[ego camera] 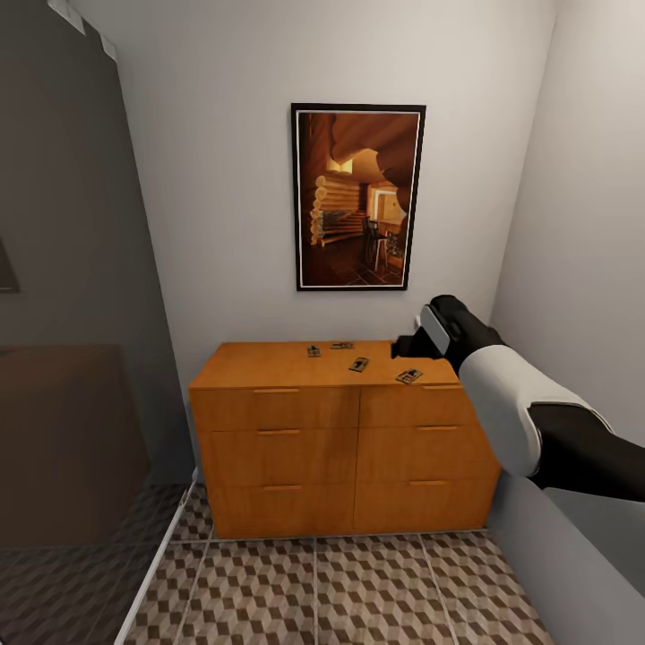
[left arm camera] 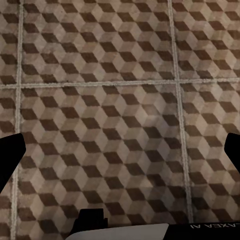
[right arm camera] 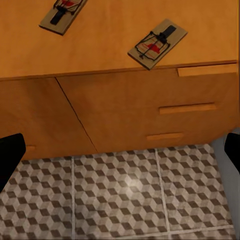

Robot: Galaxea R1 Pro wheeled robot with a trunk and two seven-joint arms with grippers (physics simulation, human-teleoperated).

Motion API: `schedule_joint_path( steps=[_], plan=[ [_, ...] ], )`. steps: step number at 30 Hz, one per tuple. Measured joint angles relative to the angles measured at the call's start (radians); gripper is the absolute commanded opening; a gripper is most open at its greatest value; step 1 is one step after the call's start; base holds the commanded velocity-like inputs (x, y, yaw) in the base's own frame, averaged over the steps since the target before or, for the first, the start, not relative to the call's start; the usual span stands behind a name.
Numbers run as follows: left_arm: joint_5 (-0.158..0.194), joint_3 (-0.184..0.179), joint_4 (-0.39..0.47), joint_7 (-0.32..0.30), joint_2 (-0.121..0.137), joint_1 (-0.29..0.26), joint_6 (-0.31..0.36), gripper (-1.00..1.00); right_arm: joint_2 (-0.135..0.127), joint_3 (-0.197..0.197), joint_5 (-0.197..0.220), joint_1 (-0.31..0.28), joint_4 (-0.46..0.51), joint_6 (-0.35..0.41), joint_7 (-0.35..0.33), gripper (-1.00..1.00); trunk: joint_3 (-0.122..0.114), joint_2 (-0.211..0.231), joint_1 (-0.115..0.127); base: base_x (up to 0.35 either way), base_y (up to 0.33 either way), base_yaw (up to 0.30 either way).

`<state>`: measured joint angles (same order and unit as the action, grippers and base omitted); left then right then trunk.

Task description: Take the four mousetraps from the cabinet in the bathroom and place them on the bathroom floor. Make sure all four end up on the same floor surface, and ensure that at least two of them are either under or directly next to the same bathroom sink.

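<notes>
Cabinet [ego camera: 340, 448]: four mousetraps on its top surface, left to right [ego camera: 313, 350], [ego camera: 341, 345], [ego camera: 359, 364], [ego camera: 409, 376]; none moved yet. Bathroom floor [ego camera: 358, 591]: no traps seen. Left claw [left arm camera: 120, 150]: open, over tiles. Right claw [right arm camera: 120, 145]: open, empty, nearest trap at its one o'clock.

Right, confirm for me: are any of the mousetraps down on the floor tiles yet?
No: all four mousetraps lie on the cabinet top in the head view, none on the bathroom floor.
</notes>
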<state>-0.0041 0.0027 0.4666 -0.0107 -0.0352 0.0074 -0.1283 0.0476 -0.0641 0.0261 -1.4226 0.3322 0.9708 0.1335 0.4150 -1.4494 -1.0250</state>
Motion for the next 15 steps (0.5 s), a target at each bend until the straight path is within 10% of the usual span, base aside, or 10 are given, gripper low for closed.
schedule_joint_path(
  steps=[15],
  plan=[
    [0.000, 0.000, -0.001, 0.000, 0.000, 0.000, 0.001, 1.00, -0.038, -0.003, 0.001, 0.000, -0.012, 0.011, 0.000, 1.00, 0.000, 0.000, 0.000, 0.000, 0.000, 0.000]
  ],
)
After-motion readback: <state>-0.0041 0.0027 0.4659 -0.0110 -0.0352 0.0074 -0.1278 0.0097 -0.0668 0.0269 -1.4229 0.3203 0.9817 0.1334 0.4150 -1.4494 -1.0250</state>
